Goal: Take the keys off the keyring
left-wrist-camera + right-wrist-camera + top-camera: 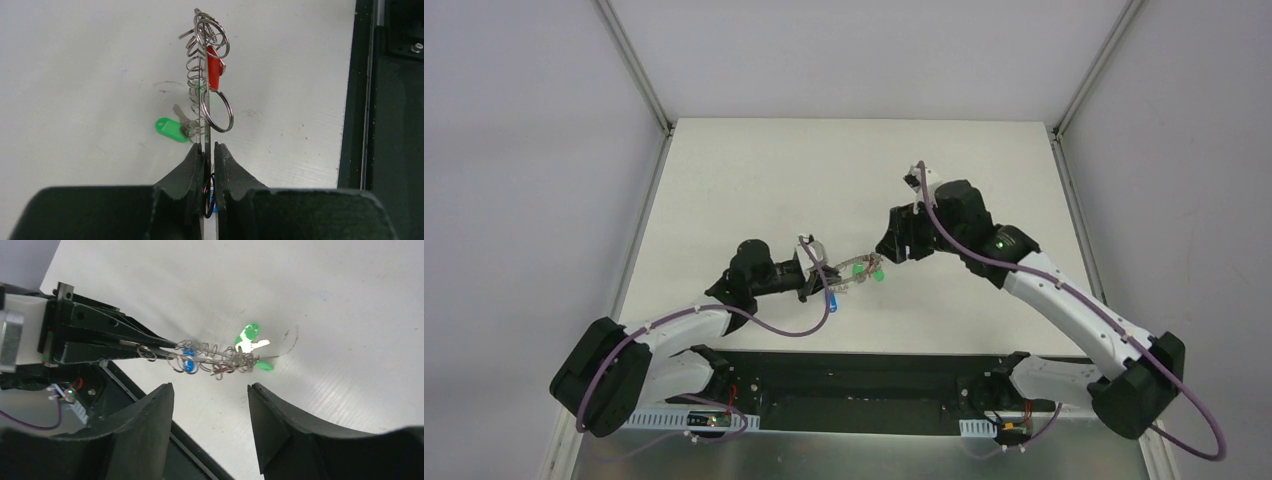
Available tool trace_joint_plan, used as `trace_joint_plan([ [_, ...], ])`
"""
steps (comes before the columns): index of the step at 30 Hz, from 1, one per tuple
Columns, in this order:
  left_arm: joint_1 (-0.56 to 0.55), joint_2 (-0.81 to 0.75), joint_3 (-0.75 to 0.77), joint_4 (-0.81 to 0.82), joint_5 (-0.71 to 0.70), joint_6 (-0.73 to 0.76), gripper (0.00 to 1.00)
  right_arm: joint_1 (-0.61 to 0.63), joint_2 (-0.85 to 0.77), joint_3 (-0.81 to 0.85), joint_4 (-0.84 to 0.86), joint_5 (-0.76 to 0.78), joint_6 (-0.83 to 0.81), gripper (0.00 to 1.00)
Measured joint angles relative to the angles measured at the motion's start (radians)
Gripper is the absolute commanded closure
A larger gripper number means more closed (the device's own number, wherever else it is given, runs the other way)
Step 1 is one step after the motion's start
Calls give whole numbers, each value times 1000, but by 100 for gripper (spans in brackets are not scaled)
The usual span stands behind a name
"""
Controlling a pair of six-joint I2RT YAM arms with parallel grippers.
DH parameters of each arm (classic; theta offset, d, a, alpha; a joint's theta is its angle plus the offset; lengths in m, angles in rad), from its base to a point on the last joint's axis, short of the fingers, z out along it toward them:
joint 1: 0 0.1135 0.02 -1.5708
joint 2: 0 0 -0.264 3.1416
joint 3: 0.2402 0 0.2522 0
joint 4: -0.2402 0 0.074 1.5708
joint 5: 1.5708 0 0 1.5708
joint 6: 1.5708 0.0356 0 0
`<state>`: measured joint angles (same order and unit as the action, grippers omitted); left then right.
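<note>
My left gripper is shut on the rim of the keyring, held edge-on above the table. The keyring's looped rim carries small split rings. A red key hangs on it, with a green key at its left. In the right wrist view the keyring sticks out from the left fingers, with a blue key and two green keys. My right gripper is open and empty, just right of the keys and not touching them.
The white table has grey rails along both sides. A black base plate runs along the near edge and shows at the right of the left wrist view.
</note>
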<state>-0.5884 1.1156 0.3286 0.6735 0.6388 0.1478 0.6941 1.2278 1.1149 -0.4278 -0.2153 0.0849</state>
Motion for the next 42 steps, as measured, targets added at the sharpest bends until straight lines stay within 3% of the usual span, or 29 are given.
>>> trace_joint_plan([
  [9,-1,-120,29,-119,79,398,100,-4,-390,-482,485,55,-261,39],
  [15,-1,-121,206,-290,64,677,100,-23,-413,-527,656,45,-428,39],
  [18,-1,-121,275,-356,64,777,100,-25,-422,-530,716,-24,-533,47],
  [23,-1,-122,368,-475,66,906,100,-25,-435,-503,645,-182,-773,47],
  [31,-1,-131,442,-616,91,1001,100,-23,-435,-463,529,-279,-1106,49],
  [42,-1,-185,455,-673,217,1015,100,2,-394,-414,497,-317,-1292,49],
])
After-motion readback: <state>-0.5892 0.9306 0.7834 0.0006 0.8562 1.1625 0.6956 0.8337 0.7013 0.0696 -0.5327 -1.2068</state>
